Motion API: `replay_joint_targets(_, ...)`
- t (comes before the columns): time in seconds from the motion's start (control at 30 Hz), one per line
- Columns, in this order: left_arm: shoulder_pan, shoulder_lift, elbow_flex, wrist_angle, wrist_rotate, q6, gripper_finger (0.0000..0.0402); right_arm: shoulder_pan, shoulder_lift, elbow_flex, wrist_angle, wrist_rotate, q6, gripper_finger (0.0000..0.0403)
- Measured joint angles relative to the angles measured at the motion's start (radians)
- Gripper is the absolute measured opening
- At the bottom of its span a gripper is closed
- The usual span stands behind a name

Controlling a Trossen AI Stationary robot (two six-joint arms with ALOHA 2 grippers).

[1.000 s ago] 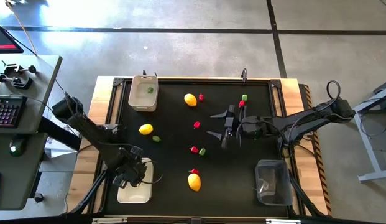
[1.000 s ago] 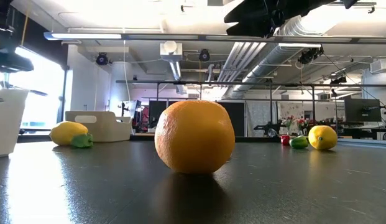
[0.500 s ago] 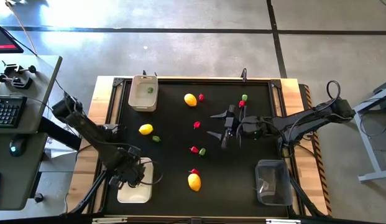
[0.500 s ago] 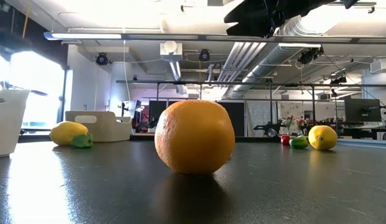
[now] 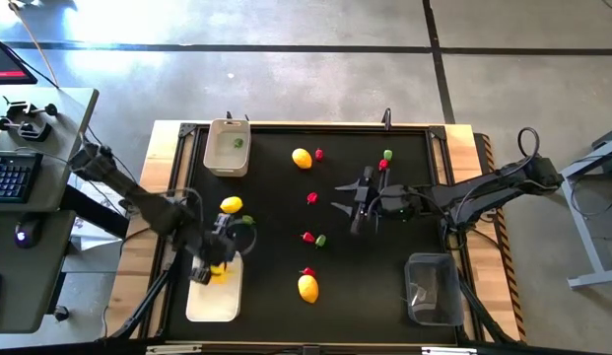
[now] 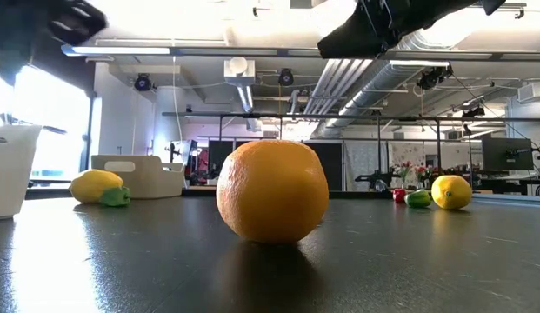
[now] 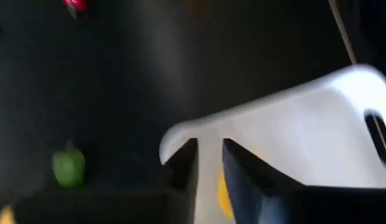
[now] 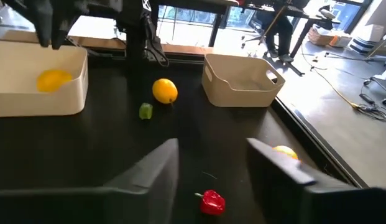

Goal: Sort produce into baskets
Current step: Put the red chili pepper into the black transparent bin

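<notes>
Judging by their look, the lemons point(image 5: 307, 288) are light, hard, smooth plastic ovals, likely to squirt sideways if pinched off-centre, so I'd take one across its narrow middle with the fingers square to it. The red pieces point(image 5: 311, 197) and green pieces point(image 5: 247, 220) are smaller and lumpier; they probably need a low, centred pinch around the body.

From where I stand, the left gripper point(image 5: 215, 264) hangs over the far end of the white tray point(image 5: 214, 306). Its fingers point(image 7: 183, 167) stand a little apart with nothing between them, and a lemon point(image 8: 53, 79) lies in the tray just beyond the tips. Another lemon point(image 5: 231, 205) and a green piece lie on the mat ahead of that gripper, close together.

The right gripper point(image 5: 357, 204) waits over the middle of the mat with its fingers point(image 8: 149, 168) spread wide and empty. A red piece point(image 8: 212, 201) lies just ahead, between the fingertips' line, and a lemon point(image 8: 280, 151) sits off to one side.

The beige tub point(image 5: 228, 148) holds one green piece point(image 5: 238, 142). The clear bin point(image 5: 432, 288) looks empty, though I can't be sure.

The mat point(image 5: 276, 177) is black, flat and faintly textured, so round pieces could roll if nudged. Beyond the table is an open workshop with ceiling ducts, desks and bright windows.
</notes>
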Motion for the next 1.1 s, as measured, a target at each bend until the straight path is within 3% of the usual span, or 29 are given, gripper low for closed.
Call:
replay_joint_targets(0.13, 0.104, -0.085, -0.11, 0.184, 0.012, 0.097, 0.0008, -0.004, 0.03, 0.0, -0.015, 0.008, -0.001, 0.0081)
replay_joint_targets(0.3, 0.231, -0.135, -0.239, 0.444, 0.027, 0.217, 0.0006, -0.028, 0.091, -0.001, -0.01, 0.019, 0.029, 0.0007)
replay_joint_targets(0.5, 0.351, -0.139, -0.378, 0.833, 0.058, 0.302, 0.0007, -0.065, 0.153, -0.011, 0.013, 0.049, 0.085, 0.0016)
replay_joint_targets(0.77, 0.496, -0.139, -0.596, 1.397, 0.082, 0.36, 0.0007, -0.128, 0.154, -0.203, 0.32, 0.016, 0.112, 0.0003)
replay_joint_targets(0.93, 0.614, -0.139, -0.666, 1.547, 0.085, 0.353, 0.0007, -0.153, 0.149, -0.317, 0.463, 0.001, 0.185, 0.0001)
replay_joint_targets(1.1, 0.738, -0.139, -0.692, 1.564, 0.202, 0.299, 0.0007, -0.153, 0.148, -0.36, 0.509, 0.0, 0.199, 0.0001)
